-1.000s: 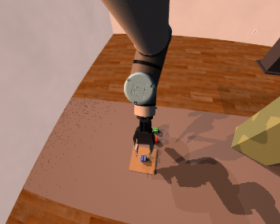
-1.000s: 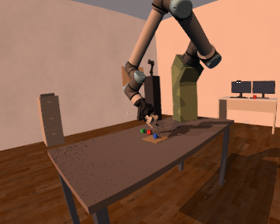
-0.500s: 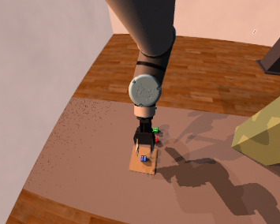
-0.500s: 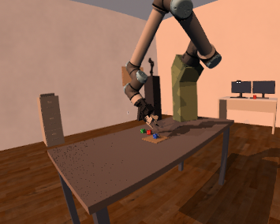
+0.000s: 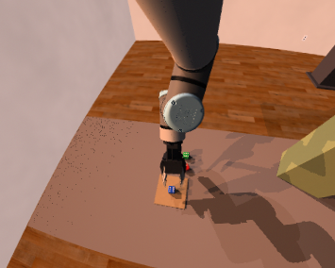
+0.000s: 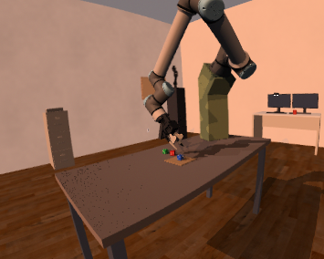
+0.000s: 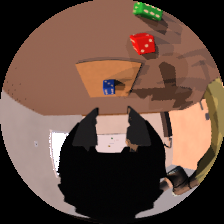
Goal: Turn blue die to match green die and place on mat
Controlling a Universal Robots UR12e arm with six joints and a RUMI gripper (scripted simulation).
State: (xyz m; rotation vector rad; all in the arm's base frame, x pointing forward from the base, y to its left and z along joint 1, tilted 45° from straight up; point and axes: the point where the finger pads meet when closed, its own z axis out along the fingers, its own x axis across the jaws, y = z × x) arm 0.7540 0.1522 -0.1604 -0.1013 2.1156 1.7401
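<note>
The likeliest trouble from here is a wrong match: the pips are so small that I could misread the green die [image 5: 186, 155] [image 6: 165, 151] [image 7: 148, 11] or the blue die [image 5: 172, 189] [image 6: 180, 157] [image 7: 109, 87] and leave the wrong number up. My hand [image 5: 173, 183] [image 6: 179, 146] [image 7: 112, 107] is open, its fingers apart with nothing between them, above the desk [image 5: 107, 189] [image 6: 149, 187] [image 7: 45, 60]. If I came down off-centre, a fingertip could strike the blue die's edge and skid or tip it instead of straddling it. A turn stopped short would leave it leaning on an edge, and a release too high might let it roll off the mat [image 5: 165, 199] [image 6: 182, 162] [image 7: 90, 75]. The red die [image 5: 187, 167] [image 6: 172, 153] [image 7: 143, 44] lies just beside the mat, on the green die's side, so a wide sweep that way could knock it over and change its number. The blue die itself is a small, deep blue cube with pale pips, wholly on the mat, seemingly flat, and apart from the other two. I see pips on more than one face, yet I cannot tell for sure which number is on top, nor whether it already matches.
</note>
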